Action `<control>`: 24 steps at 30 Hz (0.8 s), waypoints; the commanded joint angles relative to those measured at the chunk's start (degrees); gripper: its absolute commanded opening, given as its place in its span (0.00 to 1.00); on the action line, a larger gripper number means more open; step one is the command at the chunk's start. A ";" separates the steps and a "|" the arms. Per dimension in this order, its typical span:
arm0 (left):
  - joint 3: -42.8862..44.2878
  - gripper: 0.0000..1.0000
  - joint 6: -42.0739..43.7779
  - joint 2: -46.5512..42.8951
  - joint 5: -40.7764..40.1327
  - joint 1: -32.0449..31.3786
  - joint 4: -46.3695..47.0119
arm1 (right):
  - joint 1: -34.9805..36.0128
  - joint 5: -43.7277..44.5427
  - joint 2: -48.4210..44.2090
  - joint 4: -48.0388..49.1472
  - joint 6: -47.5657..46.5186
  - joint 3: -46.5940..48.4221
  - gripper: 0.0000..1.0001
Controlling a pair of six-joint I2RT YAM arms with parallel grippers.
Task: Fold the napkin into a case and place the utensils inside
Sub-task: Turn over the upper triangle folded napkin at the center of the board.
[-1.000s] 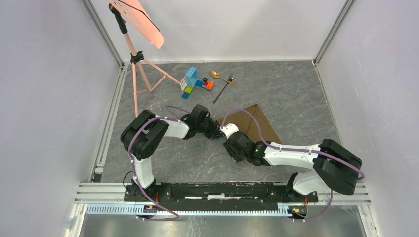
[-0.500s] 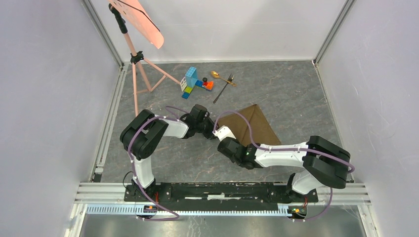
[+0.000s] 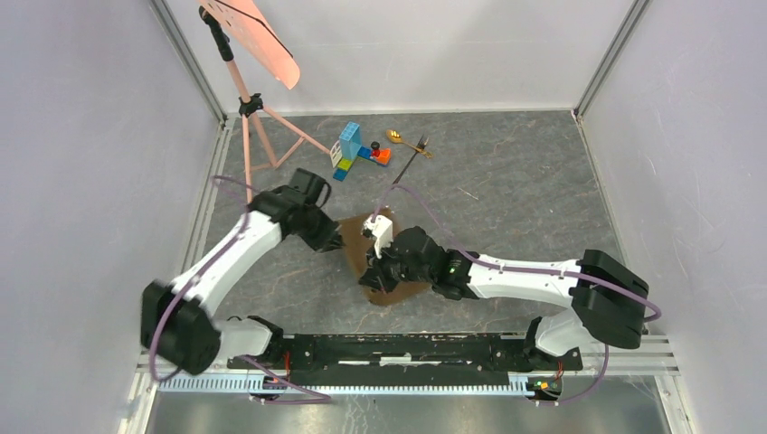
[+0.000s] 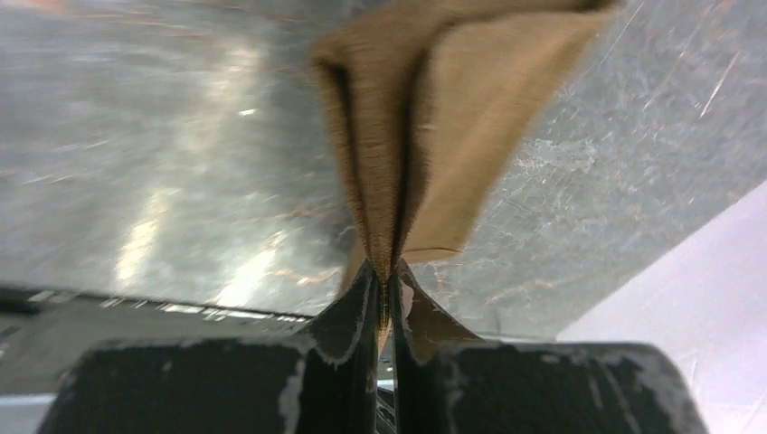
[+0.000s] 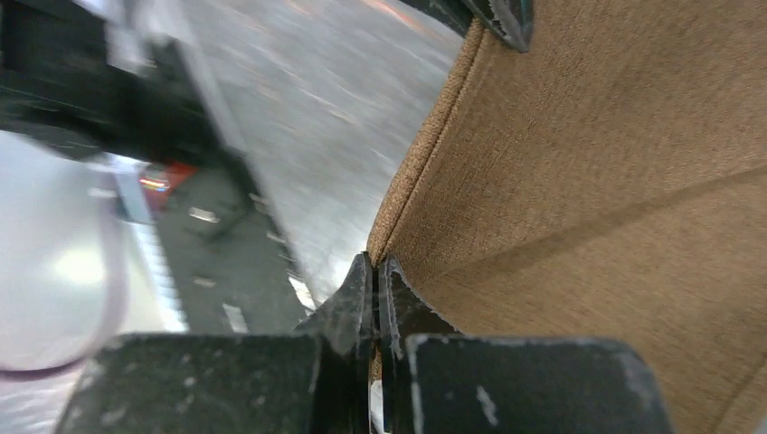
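Napkin (image 3: 355, 251) is being folded: we are gripping it with left pincer (image 4: 384, 271) and right pincer (image 5: 374, 267); spoon (image 3: 395, 137) and fork (image 3: 409, 163) are lying crossed.

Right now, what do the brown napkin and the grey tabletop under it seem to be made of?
The napkin looks like woven cloth, matte tan-brown: fine threads show and its folds are soft. The tabletop looks like grey marbled stone or a laminate copy, glossy: it shows glare and fine scratches.
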 commanded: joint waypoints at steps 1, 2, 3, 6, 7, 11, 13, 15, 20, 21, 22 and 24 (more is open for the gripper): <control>10.20 0.02 4.70 -14.51 -20.84 2.27 -23.47 | 0.75 -29.52 2.71 22.14 14.24 1.50 0.00; 12.29 0.02 5.18 -16.25 -22.45 2.30 -24.10 | 0.72 -32.00 3.45 27.79 18.01 1.31 0.00; 13.67 0.02 5.42 -17.41 -23.44 2.29 -24.05 | 0.51 -33.39 4.17 31.81 21.38 0.72 0.00; 15.99 0.02 8.10 -14.75 -25.01 2.13 -20.28 | -1.41 -37.28 7.39 45.84 30.83 -4.23 0.00; 16.22 0.02 8.56 -12.49 -24.17 2.15 -18.90 | -2.62 -38.26 8.59 51.99 34.79 -6.64 0.00; 18.39 0.02 13.88 3.15 -20.18 -0.22 -10.00 | -7.26 -40.73 15.16 70.22 44.97 -16.77 0.00; 22.95 0.02 18.07 12.58 -19.33 -2.37 -8.33 | -9.92 -41.35 18.58 77.83 48.36 -21.23 0.00; 30.05 0.02 21.55 22.31 -20.29 -5.11 -8.73 | -12.65 -41.73 22.56 85.45 50.85 -25.75 0.00; 41.01 0.02 26.95 37.46 -16.67 -10.22 -5.52 | -19.72 -44.49 27.26 91.44 49.86 -33.36 0.00; 41.67 0.02 27.04 39.14 -15.03 -10.67 -4.21 | -20.82 -45.03 27.33 90.33 48.55 -34.75 0.00; 42.13 0.02 27.14 40.41 -12.59 -11.05 -2.65 | -22.10 -45.68 27.02 89.73 47.77 -35.80 0.00; 42.60 0.02 26.74 42.89 -8.54 -11.33 -0.13 | -24.65 -46.65 25.71 87.84 46.02 -38.35 0.00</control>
